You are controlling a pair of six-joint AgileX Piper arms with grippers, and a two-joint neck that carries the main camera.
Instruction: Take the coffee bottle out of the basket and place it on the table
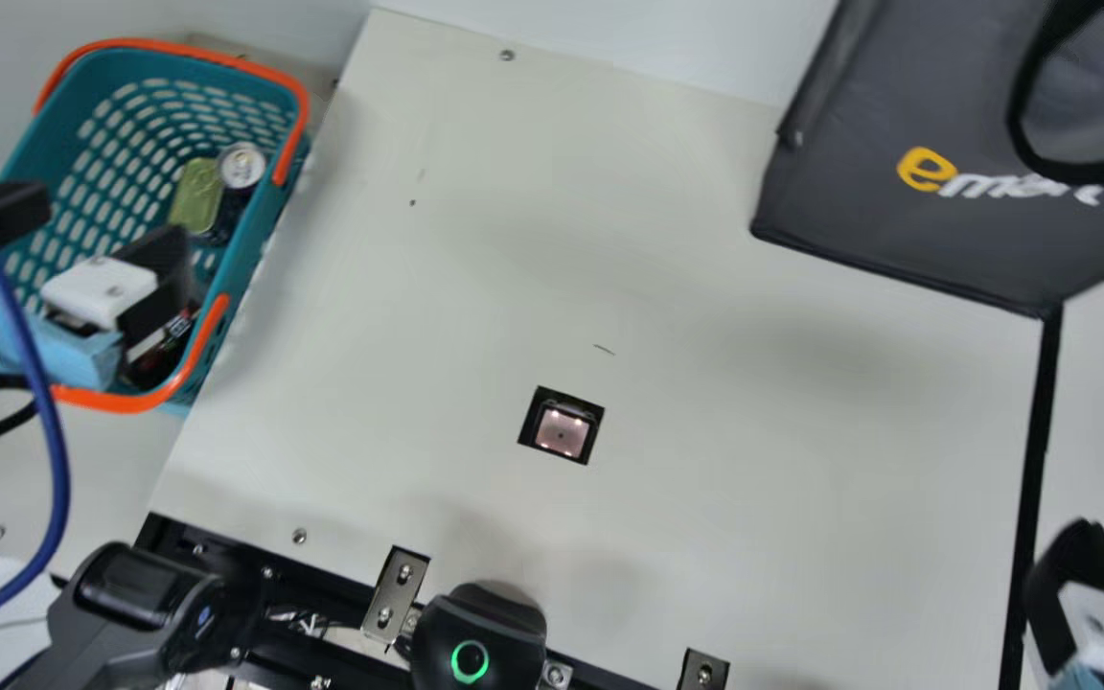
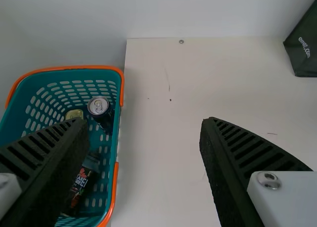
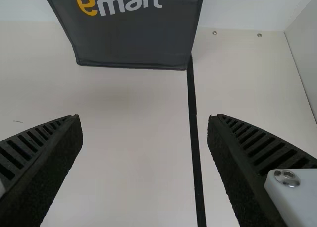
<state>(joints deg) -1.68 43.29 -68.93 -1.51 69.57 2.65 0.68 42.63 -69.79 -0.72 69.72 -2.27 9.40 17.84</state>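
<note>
Above the teal basket [image 1: 269, 225] in the main view is my left gripper [image 1: 106, 216], its two fingers wide apart with nothing between them. In the left wrist view, the left gripper [image 2: 145, 125] is open over the right rim of the basket [image 2: 117, 138]. A dark bottle with a printed label [image 2: 80, 185] lies in the basket, partly hidden by one finger; its lower part shows under the gripper in the main view. My right gripper [image 1: 1055, 575] is at the main view's lower right corner; in the right wrist view the right gripper [image 3: 145, 120] stands open and empty over the table.
A dark can [image 2: 99, 106] and a greenish-gold tin [image 1: 196, 195] are in the basket beyond the bottle. A large dark grey bag [image 1: 859, 201] stands at the back right. The table [image 1: 475, 268] has a small square cutout [image 1: 562, 429] and a black strip [image 3: 196, 152].
</note>
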